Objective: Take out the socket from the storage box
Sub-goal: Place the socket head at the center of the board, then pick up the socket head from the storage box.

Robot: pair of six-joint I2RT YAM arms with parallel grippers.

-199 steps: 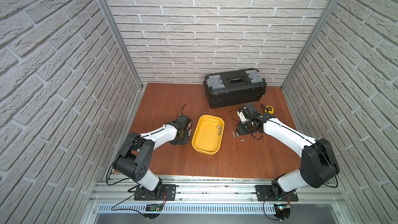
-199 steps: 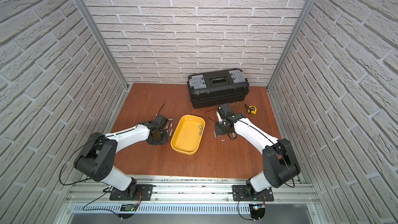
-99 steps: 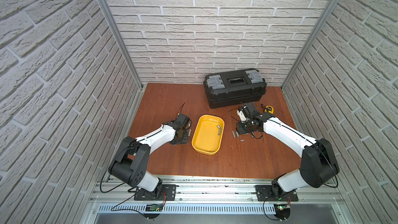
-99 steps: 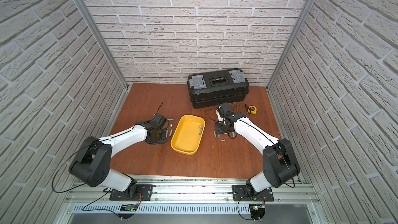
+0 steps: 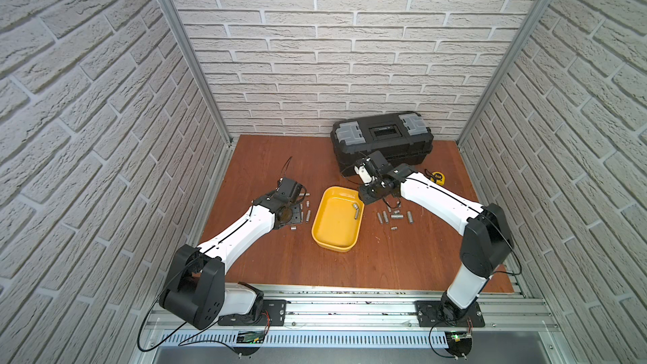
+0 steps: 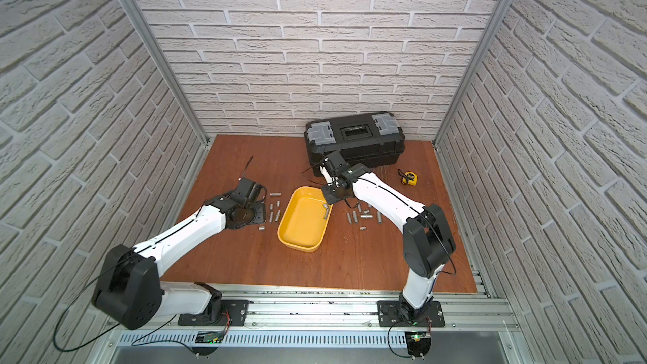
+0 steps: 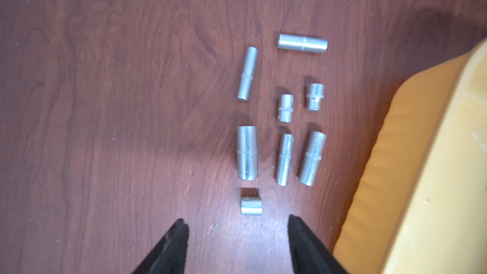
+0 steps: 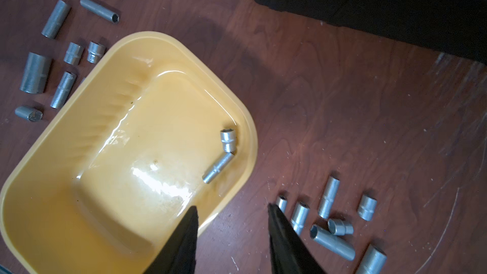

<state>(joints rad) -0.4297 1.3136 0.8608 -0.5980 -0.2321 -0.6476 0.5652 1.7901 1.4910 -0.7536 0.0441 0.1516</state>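
The yellow storage box (image 5: 332, 247) (image 6: 297, 247) (image 8: 79, 80) sits mid-table. Two silver sockets lie by its far right wall: a short socket (image 8: 228, 141) and a longer socket (image 8: 218, 167), seen together in both top views (image 5: 356, 210) (image 6: 326, 211). My right gripper (image 8: 232, 206) is open and empty above the box's right rim, one finger over the box and one over the table. My left gripper (image 7: 236, 221) is open and empty, low over the table left of the box. A short socket (image 7: 251, 206) lies on the wood just ahead of its tips.
Several sockets lie in a group left of the box (image 5: 307, 210) (image 7: 284, 154) and another group right of it (image 5: 394, 217) (image 8: 329, 222). A black toolbox (image 5: 381, 141) stands at the back, with a yellow tape measure (image 5: 437, 177) beside it.
My left gripper has opened, and a short socket now lies on the table in front of it. My right gripper has shifted left toward the box's far right corner.
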